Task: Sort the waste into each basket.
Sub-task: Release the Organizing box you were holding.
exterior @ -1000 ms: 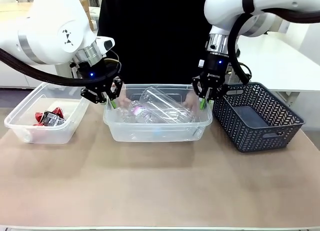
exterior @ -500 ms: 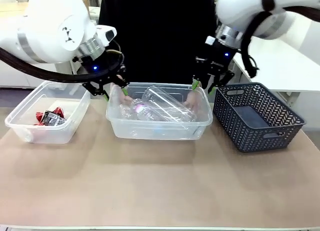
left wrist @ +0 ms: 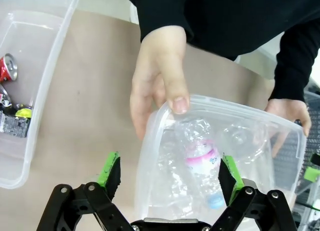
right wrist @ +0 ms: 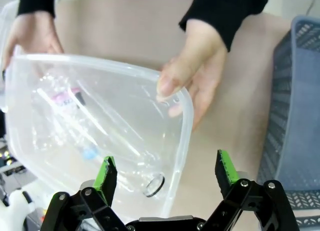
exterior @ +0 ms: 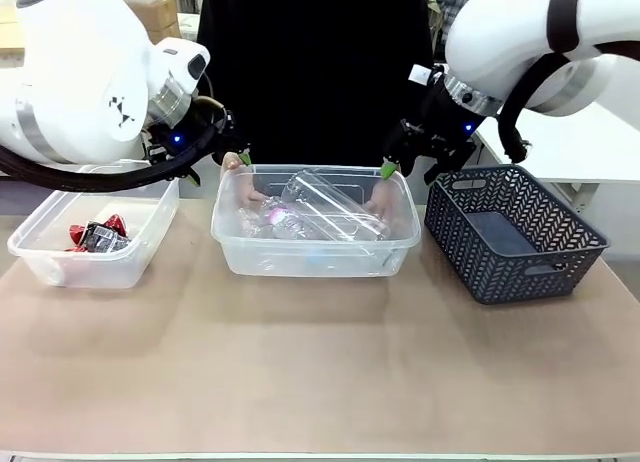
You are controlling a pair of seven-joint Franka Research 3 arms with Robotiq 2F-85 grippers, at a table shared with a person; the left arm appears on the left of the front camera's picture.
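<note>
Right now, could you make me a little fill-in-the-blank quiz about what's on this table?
1. The person's two hands hold the rim of the ____ clear tub.
2. The crushed red cans lie in the clear tub on the robot's ____ side.
3. The dark grey basket holds ____.
4. The fingers of the left gripper stand ____.

Missing words: middle; left; nothing; open
</note>
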